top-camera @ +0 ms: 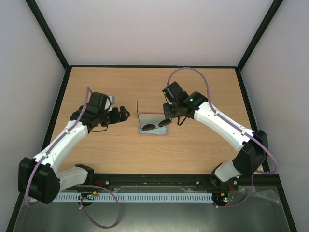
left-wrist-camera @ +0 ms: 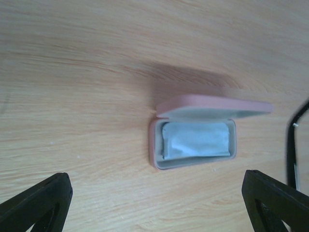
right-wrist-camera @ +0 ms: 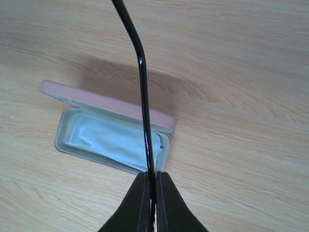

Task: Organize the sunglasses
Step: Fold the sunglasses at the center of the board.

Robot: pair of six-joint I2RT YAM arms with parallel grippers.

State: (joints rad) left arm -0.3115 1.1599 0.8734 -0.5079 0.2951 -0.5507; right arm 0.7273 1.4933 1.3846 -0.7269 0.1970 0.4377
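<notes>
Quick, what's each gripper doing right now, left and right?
Left gripper: open, holding nothing.
Right gripper: closed on a temple arm of the sunglasses.

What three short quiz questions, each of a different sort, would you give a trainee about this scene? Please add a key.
1. True or false: the left gripper holds the sunglasses.
2. What lies inside the open pink case? A) a light blue cloth B) a pen C) nothing
3. Fill in the word: the right gripper is shut on one thin ____ arm of the sunglasses.

Key: 1 false, its jaws are open and empty; 2 A; 3 temple.
</notes>
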